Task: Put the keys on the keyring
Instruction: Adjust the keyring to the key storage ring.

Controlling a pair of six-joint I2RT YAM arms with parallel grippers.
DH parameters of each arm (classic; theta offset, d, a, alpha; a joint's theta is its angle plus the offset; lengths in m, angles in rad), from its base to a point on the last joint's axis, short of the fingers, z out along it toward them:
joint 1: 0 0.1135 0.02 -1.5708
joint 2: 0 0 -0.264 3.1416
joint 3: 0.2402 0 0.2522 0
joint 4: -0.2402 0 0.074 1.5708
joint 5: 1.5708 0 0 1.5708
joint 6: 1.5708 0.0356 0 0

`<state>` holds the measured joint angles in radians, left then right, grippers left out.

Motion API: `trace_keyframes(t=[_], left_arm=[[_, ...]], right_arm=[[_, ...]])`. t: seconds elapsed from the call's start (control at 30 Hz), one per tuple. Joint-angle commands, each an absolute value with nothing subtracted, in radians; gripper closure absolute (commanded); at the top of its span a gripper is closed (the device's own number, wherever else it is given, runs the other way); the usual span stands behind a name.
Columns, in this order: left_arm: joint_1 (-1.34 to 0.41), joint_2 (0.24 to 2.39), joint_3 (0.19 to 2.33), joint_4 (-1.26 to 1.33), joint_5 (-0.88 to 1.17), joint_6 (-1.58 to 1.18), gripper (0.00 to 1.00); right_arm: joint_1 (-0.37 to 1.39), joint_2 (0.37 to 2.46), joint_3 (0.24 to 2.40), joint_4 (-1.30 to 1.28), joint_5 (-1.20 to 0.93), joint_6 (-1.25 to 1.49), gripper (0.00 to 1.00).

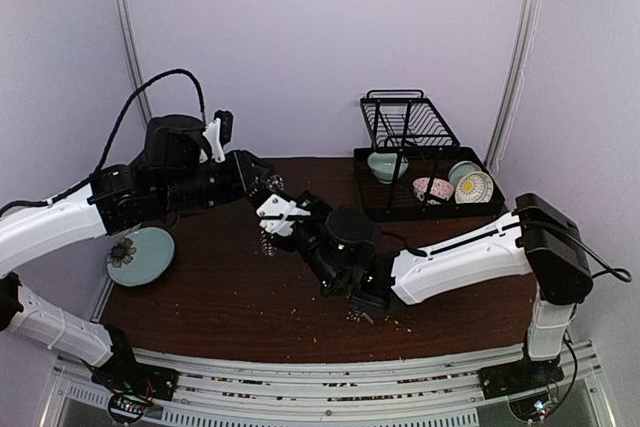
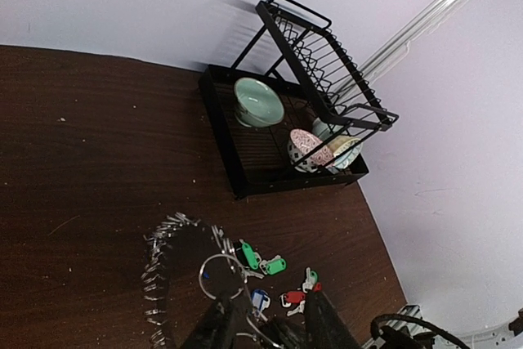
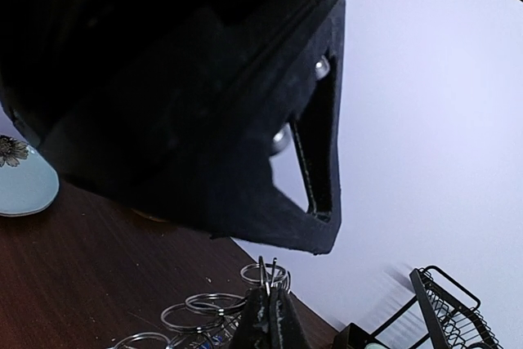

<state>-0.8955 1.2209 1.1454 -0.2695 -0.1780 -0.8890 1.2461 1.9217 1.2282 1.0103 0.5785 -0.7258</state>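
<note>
I note the left arm [image 1: 45, 227] and right arm [image 1: 455, 259] match: glossy white link shells between matte black joint housings, on black base blocks [image 1: 135, 375]. A black cable [image 1: 150, 87] arcs off the left arm's upper housing. The right gripper [image 3: 265, 320] shows slim black jaws.

Legible text: none, any view | tags on the keys [image 2: 274, 266]: colours show, lettering too small to tell | plate [image 1: 155, 245]: flower motif only, no words | dish rack [image 1: 410, 122]: no brand or number readable

Camera layout
I get the overhead from behind, facing the desk [image 1: 230, 287]; both close wrist views share the dish rack [image 2: 257, 153].
</note>
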Motion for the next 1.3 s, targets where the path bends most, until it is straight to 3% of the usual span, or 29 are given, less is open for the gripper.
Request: trace_keyframes(t=[0.0,0.5,0.93,1.03,1.2,1.27], left_arm=[[-0.891,1.186,1.158,-0.283,-0.223,-0.917,0.69],[-0.89,1.219,1.154,-0.243,-0.169,-0.931,0.77],[-0.891,1.215,1.13,-0.218,-0.171,-0.917,0.74],[-0.889,1.192,1.139,-0.196,-0.2,-0.809,0.67],[-0.868,1.032,1.129,-0.172,-0.28,-0.556,0.5],[-0.867,0.958,1.085,-0.108,-0.263,-0.447,0.49]], right_arm=[[1.235,1.931,1.275,1.03,0.567,-0.705,1.0],[1.233,1.949,1.304,1.038,0.555,-0.697,1.0],[1.223,1.937,1.306,1.023,0.51,-0.685,1.0],[1.2,1.894,1.277,0.974,0.412,-0.631,1.0],[1.095,1.74,1.161,0.871,0.096,-0.39,1.0],[1.053,1.682,1.106,0.876,-0.061,-0.296,1.0]])
